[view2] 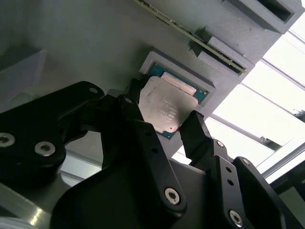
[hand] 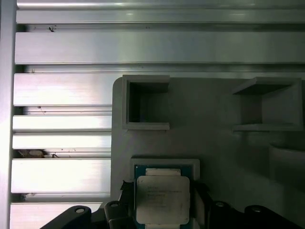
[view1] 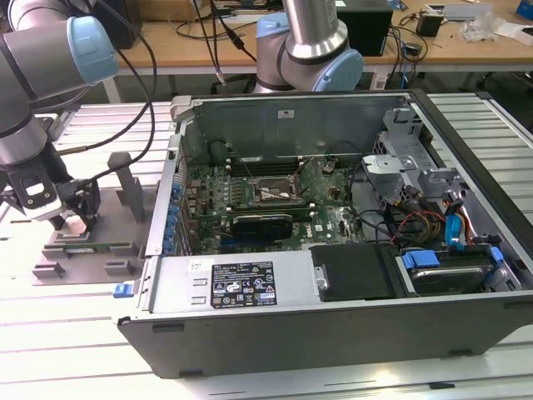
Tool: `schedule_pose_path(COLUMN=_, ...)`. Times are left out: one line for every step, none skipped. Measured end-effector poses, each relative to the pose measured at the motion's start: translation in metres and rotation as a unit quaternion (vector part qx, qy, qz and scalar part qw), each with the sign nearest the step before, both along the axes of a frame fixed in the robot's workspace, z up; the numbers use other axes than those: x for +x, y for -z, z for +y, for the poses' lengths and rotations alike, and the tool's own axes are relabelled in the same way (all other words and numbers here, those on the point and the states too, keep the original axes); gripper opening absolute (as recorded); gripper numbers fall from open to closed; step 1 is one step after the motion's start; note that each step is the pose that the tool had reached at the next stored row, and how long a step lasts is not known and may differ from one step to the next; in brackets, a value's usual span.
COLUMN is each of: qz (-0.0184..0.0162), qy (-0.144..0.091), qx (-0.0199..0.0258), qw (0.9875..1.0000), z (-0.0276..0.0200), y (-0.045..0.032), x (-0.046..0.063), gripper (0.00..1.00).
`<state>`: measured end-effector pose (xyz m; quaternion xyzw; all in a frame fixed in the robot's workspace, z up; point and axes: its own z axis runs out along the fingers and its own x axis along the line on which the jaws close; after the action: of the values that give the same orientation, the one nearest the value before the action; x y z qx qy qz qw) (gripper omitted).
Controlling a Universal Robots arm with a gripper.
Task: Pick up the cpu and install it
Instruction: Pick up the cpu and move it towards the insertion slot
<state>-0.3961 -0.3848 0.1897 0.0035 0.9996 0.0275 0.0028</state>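
Squarely pinched the cpu (hand: 163, 200) between the black fingers (view2: 196, 136) of the gripper (view2: 162, 114), at its square pocket (hand: 164, 162) on the grey tray (hand: 209, 143).

surface: slatted aluminium table (view1: 75, 367) | directly on it: grey tray (view1: 129, 196); open computer case (view1: 333, 342)

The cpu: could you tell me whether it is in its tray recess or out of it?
At the recess: the cpu lies flat over it, the gripper closed on its edges. Whether it has lifted: cannot tell.
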Motion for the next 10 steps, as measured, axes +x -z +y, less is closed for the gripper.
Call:
schedule_pose_path(qz=0.0, qy=0.0, qx=0.0, qw=1.0, z=0.0, y=-0.0001, x=-0.0001, gripper=0.6)
schedule_pose_path(qz=0.0001, qy=0.0, qx=-0.0001, qw=1.0, z=0.0, y=-0.0001, x=-0.0001, gripper=0.6)
schedule_pose_path(qz=0.0001, qy=0.0, qx=0.0, qw=1.0, z=0.0, y=-0.0001, x=-0.0001, gripper=0.6)
schedule_pose_path(qz=0.0001, qy=0.0, qx=-0.0001, qw=1.0, z=0.0, y=-0.0001, x=-0.0001, gripper=0.6)
schedule_pose_path(qz=0.0001, qy=0.0, qx=-0.0001, qw=1.0, z=-0.0001, y=-0.0002, x=-0.0001, gripper=0.6)
schedule_pose_path(qz=0.0002, qy=0.0, qx=-0.0001, qw=1.0, z=-0.0001, y=-0.0002, x=-0.0001, gripper=0.6)
schedule_pose_path(qz=0.0002, qy=0.0, qx=-0.0001, qw=1.0, z=-0.0007, y=-0.0001, x=-0.0001, gripper=0.6)
schedule_pose_path(qz=0.0002, qy=0.0, qx=-0.0001, qw=1.0, z=-0.0013, y=-0.0001, x=-0.0001, gripper=0.6)
schedule_pose_path(qz=0.0002, qy=0.0, qx=-0.0001, qw=1.0, z=-0.0016, y=-0.0001, x=-0.0001, gripper=0.6)
schedule_pose_path(qz=0.0001, qy=0.0, qx=-0.0001, qw=1.0, z=-0.0017, y=-0.0001, x=0.0, gripper=0.6)
